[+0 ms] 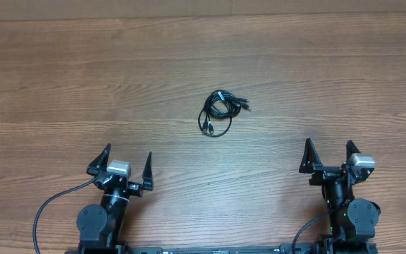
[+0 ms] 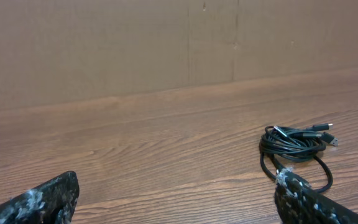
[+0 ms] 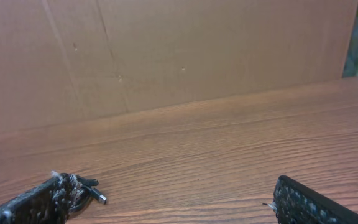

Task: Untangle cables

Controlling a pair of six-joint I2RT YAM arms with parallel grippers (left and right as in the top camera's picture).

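Cables are seen as one coiled bundle, ahead-right of the left gripper and ahead-left of the right gripper, well apart from both. The left is judged marginally nearer. The long axis runs diagonally, with plugs toward the far-right end. Both finger pairs are spread wide and nothing is held. Counted: one bundle, two grippers. Individual cords cannot be told apart.

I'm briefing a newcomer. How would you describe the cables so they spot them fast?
On the wooden table, look near the middle. A small coil of thin black cables lies there, about as thin as the cords at the near edge.
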